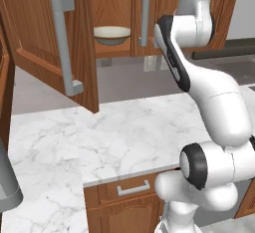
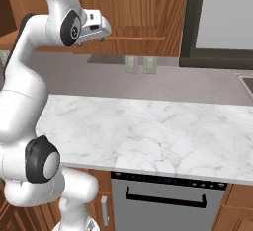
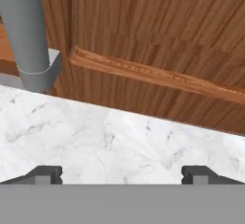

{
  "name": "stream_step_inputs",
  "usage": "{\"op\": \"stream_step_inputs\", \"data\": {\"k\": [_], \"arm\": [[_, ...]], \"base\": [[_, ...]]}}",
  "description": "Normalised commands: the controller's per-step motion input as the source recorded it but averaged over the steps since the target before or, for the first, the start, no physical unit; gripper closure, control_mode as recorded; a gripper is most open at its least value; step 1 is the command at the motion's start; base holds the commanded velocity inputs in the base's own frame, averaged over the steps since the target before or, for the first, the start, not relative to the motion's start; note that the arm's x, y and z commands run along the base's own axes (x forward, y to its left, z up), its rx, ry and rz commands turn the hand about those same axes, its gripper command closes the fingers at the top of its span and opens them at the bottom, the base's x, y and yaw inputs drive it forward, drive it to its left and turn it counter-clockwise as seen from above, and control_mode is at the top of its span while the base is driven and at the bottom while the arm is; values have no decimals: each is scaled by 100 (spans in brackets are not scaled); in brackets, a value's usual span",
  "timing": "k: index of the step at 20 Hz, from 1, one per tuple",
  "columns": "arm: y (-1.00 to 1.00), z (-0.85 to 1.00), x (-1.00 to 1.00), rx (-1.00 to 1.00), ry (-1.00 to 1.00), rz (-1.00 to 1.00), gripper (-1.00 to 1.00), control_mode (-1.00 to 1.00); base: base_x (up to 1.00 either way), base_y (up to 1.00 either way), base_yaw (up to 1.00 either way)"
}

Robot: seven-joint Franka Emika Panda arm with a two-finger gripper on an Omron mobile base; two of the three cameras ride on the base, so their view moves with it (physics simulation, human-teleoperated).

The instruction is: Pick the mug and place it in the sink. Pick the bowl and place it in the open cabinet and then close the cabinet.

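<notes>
The bowl (image 1: 111,34), tan outside and cream inside, sits upright on the wooden shelf of the cabinet (image 1: 74,43), inside the open compartment and between two grey bar handles. The cabinet's left door (image 1: 47,38) stands swung out toward my base, its long vertical handle (image 1: 63,45) facing the room; the neighbouring door (image 1: 149,13) to the right of the bowl is shut, with its own bar handle (image 1: 145,14) just beside the bowl.

My gripper (image 3: 122,174) is empty, its two dark fingertips (image 3: 44,174) spread wide with nothing between them. Seen from the hand, it faces a panelled cabinet door (image 3: 153,50) with a grey bar handle (image 3: 26,27) at one side, above the white marble counter (image 3: 119,141). In the right base view my hand (image 2: 94,25) is raised at the level of the wall cabinet's lower edge, well apart from the counter (image 2: 148,126) below.

Beneath the counter lie a drawer with a grey pull (image 1: 133,188) and a dishwasher front (image 2: 165,203) with a dark handle. Two wall outlets (image 2: 140,64) are set in the grey backsplash.
</notes>
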Motion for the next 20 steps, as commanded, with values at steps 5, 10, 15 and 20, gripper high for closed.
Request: {"op": "stream_step_inputs", "data": {"k": [5,10,15,20], "arm": [[-22,-54,-100,5,-9,-3,-100,-100],[-43,-83,-84,9,-12,0,-100,-100],[-18,-7,-14,4,-4,0,-100,-100],[0,35,-18,1,0,0,-100,-100]], "base": [[0,0,0],[0,0,0],[0,0,0],[0,0,0]]}}
